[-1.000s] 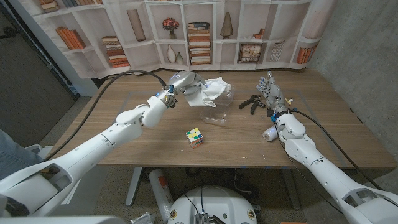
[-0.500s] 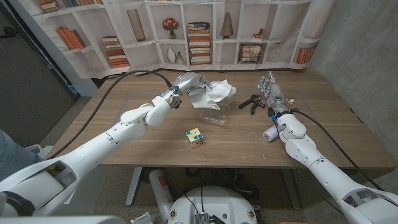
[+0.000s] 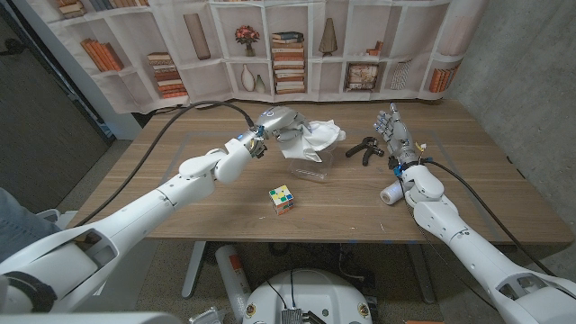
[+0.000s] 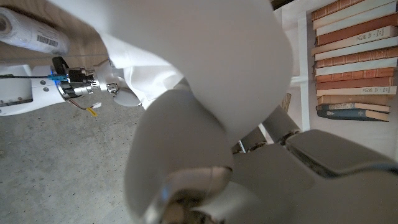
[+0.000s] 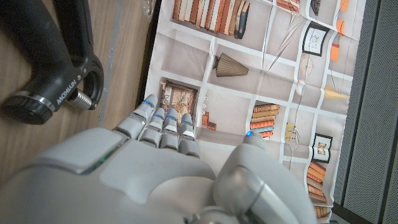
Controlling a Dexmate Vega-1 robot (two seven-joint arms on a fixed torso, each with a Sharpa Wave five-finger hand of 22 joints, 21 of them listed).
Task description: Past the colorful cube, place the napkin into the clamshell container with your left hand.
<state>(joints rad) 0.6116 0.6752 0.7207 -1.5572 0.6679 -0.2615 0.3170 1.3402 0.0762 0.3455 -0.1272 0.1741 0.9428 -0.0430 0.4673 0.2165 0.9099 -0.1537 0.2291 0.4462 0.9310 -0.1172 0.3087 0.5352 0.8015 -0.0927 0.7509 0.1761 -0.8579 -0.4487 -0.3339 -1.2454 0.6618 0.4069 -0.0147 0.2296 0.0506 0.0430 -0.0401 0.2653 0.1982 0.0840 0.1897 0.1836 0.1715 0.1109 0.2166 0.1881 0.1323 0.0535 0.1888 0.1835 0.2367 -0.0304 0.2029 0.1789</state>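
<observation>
Left hand [image 3: 274, 121] carried napkin [image 3: 317, 137] farther over clamshell container [image 3: 304, 164]

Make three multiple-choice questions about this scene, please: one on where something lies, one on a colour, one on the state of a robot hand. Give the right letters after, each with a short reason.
1. Where does the colorful cube lie?
A. inside the clamshell container
B. on the table, nearer the robot than the container
C. in the right robot hand

2. What colour is the napkin?
A. white
B. red
C. black

3. What is the left robot hand doing?
A. resting open on the table
B. pressing on the cube
C. holding the napkin over the clamshell container

Answers:
1 B: the cube sits on bare wood in front of the clear container.
2 A: the cloth appears plainly white in the head view.
3 C: its fingers grip the napkin above the container, while the right robot hand stands open, fingers toward the backdrop, beside a black clamp.
</observation>
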